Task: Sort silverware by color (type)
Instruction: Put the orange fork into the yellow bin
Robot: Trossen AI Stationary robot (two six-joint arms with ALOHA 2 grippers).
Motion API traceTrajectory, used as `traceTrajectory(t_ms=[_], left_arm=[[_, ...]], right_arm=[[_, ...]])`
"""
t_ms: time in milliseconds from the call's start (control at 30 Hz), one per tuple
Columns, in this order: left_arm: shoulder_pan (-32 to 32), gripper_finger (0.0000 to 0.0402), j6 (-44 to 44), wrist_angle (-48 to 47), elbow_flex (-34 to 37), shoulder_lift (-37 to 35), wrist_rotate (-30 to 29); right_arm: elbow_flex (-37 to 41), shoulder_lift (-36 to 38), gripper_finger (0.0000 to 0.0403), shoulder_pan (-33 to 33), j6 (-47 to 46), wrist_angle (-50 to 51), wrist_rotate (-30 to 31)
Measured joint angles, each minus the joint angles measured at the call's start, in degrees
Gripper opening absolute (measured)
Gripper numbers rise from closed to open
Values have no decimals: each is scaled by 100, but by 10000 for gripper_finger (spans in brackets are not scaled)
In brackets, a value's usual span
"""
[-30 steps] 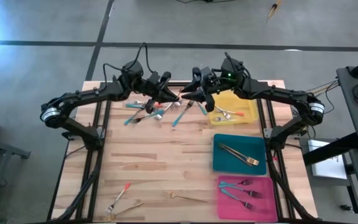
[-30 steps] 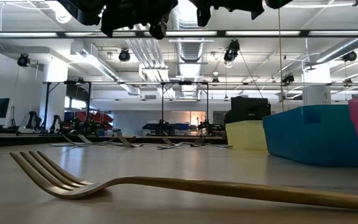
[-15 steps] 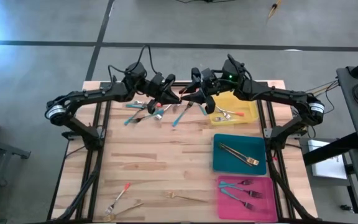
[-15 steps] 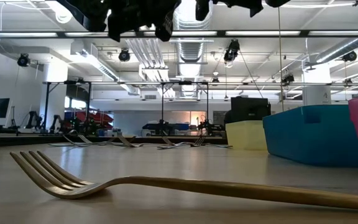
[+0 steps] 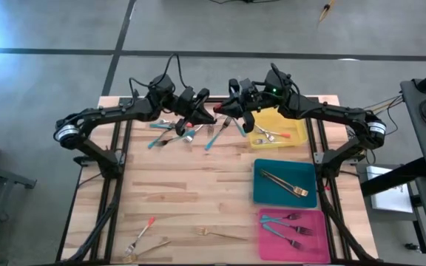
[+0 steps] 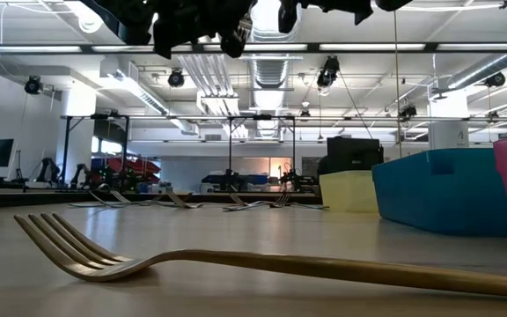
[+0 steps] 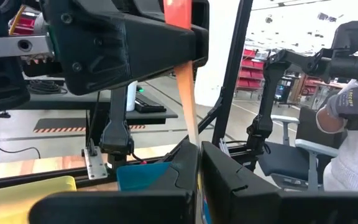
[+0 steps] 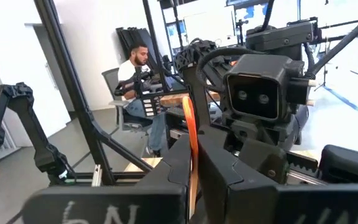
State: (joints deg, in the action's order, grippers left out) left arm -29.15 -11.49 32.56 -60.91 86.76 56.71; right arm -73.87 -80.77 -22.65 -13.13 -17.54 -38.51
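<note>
1. Your left end effector hung above the far middle of the desk, its fingers clamped together on the bare metal of a utensil with a red-orange handle.
2. Your right end effector met it tip to tip there, and its fingers were pinched on that same red-orange handle, as its wrist view showed.
3. Below them, a loose pile of silverware with teal and red-orange handles lay on the desk.
4. The yellow tray held three utensils, the teal tray held a gold fork, and the pink tray held teal-handled forks.
5. A gold fork lay flat near the desk's near edge, with a red-handled fork to its left.
6. A seated person was visible beyond the desk.
</note>
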Motion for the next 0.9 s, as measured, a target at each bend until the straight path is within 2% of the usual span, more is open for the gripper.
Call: traceTrajectory(t_ms=[267, 433, 567, 667, 767, 900], left_arm=[[-4, 3, -634, -50, -2, 0, -215], [-6, 38, -688, -46, -1, 11, -242], [-16, 74, -706, -44, 0, 13, -278], [-15, 96, -713, -44, -2, 13, -271], [-22, 108, -726, -44, -2, 15, -150], [-26, 110, -728, -46, -2, 15, -16]], right_arm=[[0, 0, 9, -9, -189, 64, 105], [0, 6, 9, -12, -230, 175, 97], [0, 93, 9, -151, -236, 719, 38], [0, 208, 9, -324, 81, 1429, 235], [0, 376, 9, -605, 629, 2733, 620], [0, 472, 9, -996, 1654, 4817, 1779]])
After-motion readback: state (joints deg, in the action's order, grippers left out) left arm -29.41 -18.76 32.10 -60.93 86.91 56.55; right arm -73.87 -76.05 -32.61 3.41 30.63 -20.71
